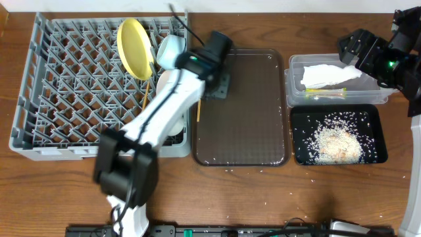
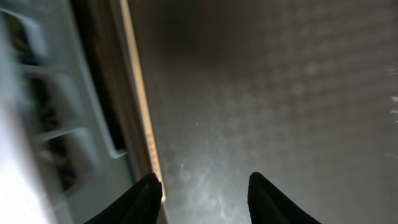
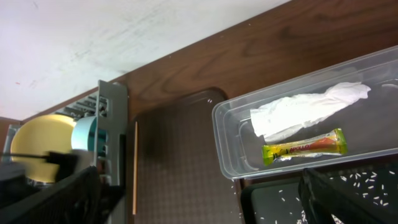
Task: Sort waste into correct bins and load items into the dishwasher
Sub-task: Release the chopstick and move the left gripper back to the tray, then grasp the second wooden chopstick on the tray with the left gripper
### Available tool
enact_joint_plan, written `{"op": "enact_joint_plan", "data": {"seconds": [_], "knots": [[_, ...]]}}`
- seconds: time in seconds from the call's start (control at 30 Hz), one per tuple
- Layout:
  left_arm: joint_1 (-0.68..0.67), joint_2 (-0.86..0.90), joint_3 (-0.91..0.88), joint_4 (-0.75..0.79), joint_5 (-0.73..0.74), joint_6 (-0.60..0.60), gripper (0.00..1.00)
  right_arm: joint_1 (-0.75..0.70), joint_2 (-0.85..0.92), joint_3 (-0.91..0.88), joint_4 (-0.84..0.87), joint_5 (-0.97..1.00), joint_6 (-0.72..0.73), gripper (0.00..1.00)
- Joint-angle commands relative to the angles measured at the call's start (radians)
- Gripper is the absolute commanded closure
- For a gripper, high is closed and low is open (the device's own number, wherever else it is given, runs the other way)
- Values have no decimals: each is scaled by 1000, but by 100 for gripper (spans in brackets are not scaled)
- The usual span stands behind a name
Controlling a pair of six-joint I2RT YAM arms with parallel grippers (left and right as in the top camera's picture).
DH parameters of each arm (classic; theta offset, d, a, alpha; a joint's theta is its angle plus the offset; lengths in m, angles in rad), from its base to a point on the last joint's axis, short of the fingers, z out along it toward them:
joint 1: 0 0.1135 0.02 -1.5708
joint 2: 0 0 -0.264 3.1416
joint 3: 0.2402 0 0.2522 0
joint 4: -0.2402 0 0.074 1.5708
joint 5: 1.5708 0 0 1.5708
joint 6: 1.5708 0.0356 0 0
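The grey dish rack (image 1: 59, 85) holds an upright yellow plate (image 1: 135, 47), a light blue bowl (image 1: 170, 49) and one chopstick (image 1: 145, 99). My left arm hides the white bowl and cup. The other chopstick (image 1: 198, 110) lies along the left edge of the brown tray (image 1: 243, 125). It also shows in the left wrist view (image 2: 143, 112), just beside the left finger. My left gripper (image 2: 205, 193) is open and empty, low over the tray. The clear tub (image 1: 293, 66) holds the napkin (image 3: 305, 109) and the wrapper (image 3: 305, 148). The black tray (image 1: 371, 115) holds the rice (image 1: 339, 141). My right gripper (image 1: 356, 46) hangs open and empty above the tub.
The brown serving tray lies between the rack and the two bins. A few stray rice grains lie on the table in front of it (image 1: 230, 170). My left arm reaches over the rack's right side.
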Motion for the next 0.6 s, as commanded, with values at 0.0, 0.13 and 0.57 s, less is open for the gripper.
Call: {"op": "enact_joint_plan", "data": {"seconds": [0.0,0.13,0.57], "knots": [[-9,57,6,12,-121,-33,53,-9,1,10,-2,-4,6,1],[-2,109,6,34,-170,-15,53,-9,1,10,-2,-4,6,1],[44,212,6,120,-188,93,55,-9,1,10,-2,-4,6,1]]}}
